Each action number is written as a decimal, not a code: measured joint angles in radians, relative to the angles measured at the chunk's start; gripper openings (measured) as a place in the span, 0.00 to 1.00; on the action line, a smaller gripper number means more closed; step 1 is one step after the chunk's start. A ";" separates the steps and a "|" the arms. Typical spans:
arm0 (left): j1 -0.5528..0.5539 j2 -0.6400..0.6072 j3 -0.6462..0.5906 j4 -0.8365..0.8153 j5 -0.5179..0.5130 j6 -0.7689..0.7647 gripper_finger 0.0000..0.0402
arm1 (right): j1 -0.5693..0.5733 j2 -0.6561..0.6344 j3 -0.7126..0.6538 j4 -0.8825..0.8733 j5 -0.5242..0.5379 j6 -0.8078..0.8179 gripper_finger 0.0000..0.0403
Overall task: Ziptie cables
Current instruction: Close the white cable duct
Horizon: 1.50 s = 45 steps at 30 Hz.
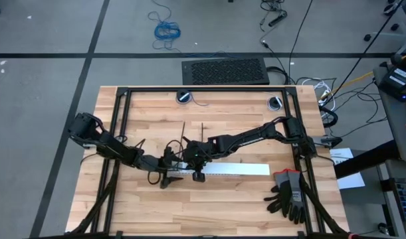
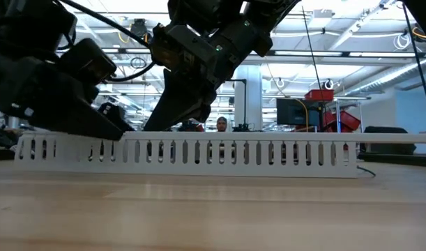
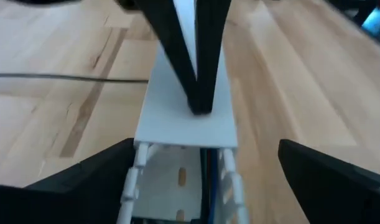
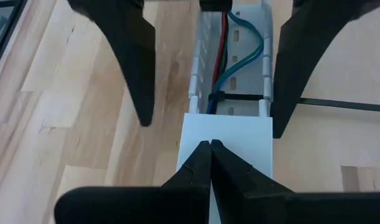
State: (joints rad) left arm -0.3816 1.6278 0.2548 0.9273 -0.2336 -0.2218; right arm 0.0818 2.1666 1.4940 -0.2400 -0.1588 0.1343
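A white slotted duct (image 1: 232, 170) lies along the table's middle, with a white lid (image 4: 226, 149) over most of it. At its open left end the thin red, green and blue cables (image 4: 230, 56) lie inside. A black ziptie (image 4: 239, 98) crosses the duct there, and its tail (image 4: 339, 104) lies on the table. A second ziptie (image 1: 203, 131) lies farther right. My right gripper (image 4: 209, 144) is shut, on the lid's end. My left gripper (image 3: 199, 180) is open, one finger on either side of the duct's open end; I cannot tell whether they touch it. My right gripper presses its shut fingertips (image 3: 199, 106) down on the white lid near its left end (image 4: 226, 134). The fingers slant down from the table's right side, along the duct. The duct lies flat on the table.
Black gloves (image 1: 289, 192) lie at the table's near right. A black frame (image 1: 119, 133) runs round the table, with two round grommets (image 1: 183, 97) at the far edge. A person (image 2: 220, 125) shows far off in the room behind.
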 joint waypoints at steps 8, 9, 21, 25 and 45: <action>0.001 0.033 0.009 -0.062 -0.039 -0.029 0.96 | -0.001 0.000 0.000 -0.001 0.003 0.003 0.00; 0.001 0.033 0.009 -0.065 -0.049 -0.033 0.95 | -0.001 0.000 0.000 -0.001 0.003 0.003 0.00; 0.001 0.033 0.010 -0.165 -0.087 -0.055 0.68 | -0.003 0.000 0.001 -0.001 0.005 0.002 0.00; 0.001 0.034 0.009 -0.166 -0.086 -0.061 0.65 | -0.003 0.000 0.001 0.006 0.004 0.001 0.00; 0.001 0.035 0.025 -0.194 -0.093 -0.079 0.59 | -0.005 0.038 -0.004 0.195 0.020 -0.010 0.00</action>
State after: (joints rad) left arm -0.3805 1.6627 0.2794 0.7338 -0.3269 -0.3008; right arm 0.0772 2.2044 1.4899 -0.0453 -0.1388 0.1242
